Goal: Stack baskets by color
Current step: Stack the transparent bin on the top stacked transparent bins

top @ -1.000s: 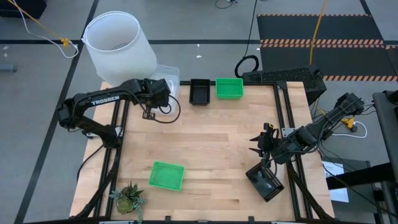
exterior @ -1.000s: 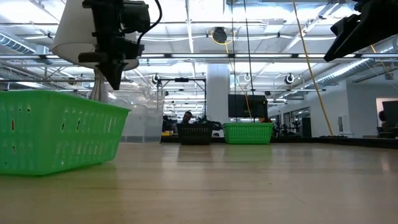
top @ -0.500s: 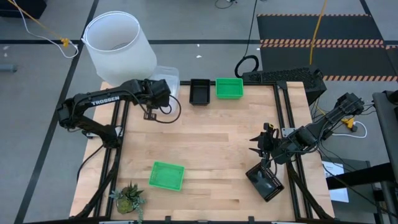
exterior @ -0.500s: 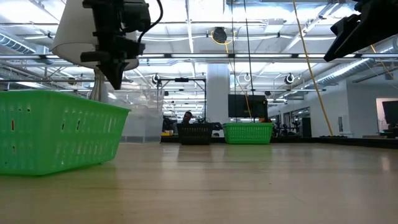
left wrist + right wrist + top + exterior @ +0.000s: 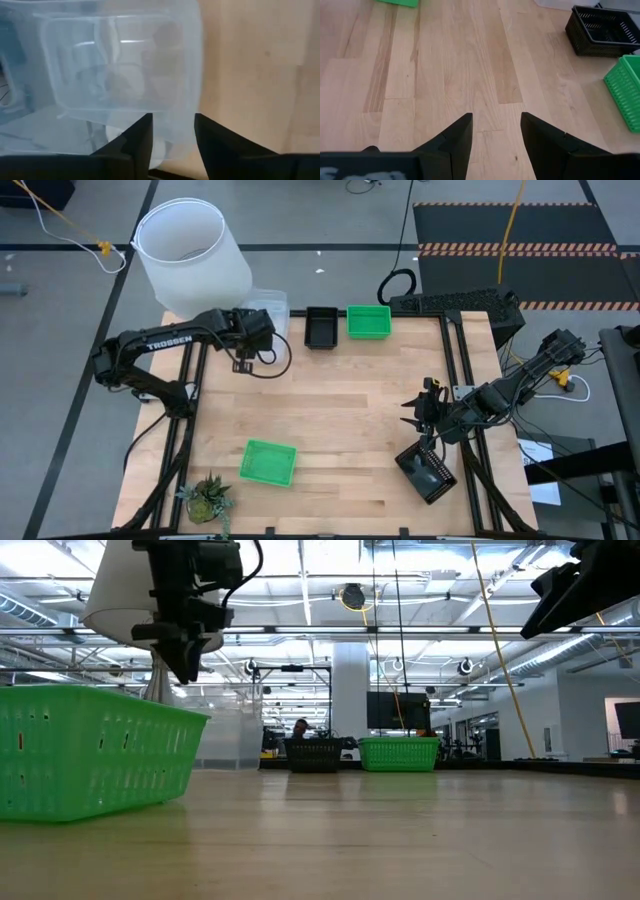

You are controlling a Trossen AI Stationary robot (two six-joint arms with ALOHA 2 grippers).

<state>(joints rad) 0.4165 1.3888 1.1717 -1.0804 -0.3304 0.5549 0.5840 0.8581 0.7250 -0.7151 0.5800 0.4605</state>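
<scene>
The left gripper [image 5: 171,131] has spread its fingers [image 5: 137,137], now apart and empty just above the clear basket [image 5: 120,65].

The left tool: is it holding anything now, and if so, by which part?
Nothing is held. The left tool hangs open above the table beside the clear baskets, its fingers apart with nothing between them.

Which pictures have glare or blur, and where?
Low view: bright ceiling lamps glare behind the scene, and the near green basket looks soft. Left wrist view: the clear basket is hazy with pale reflections. High view: even light, weak shadows on the table.
</scene>
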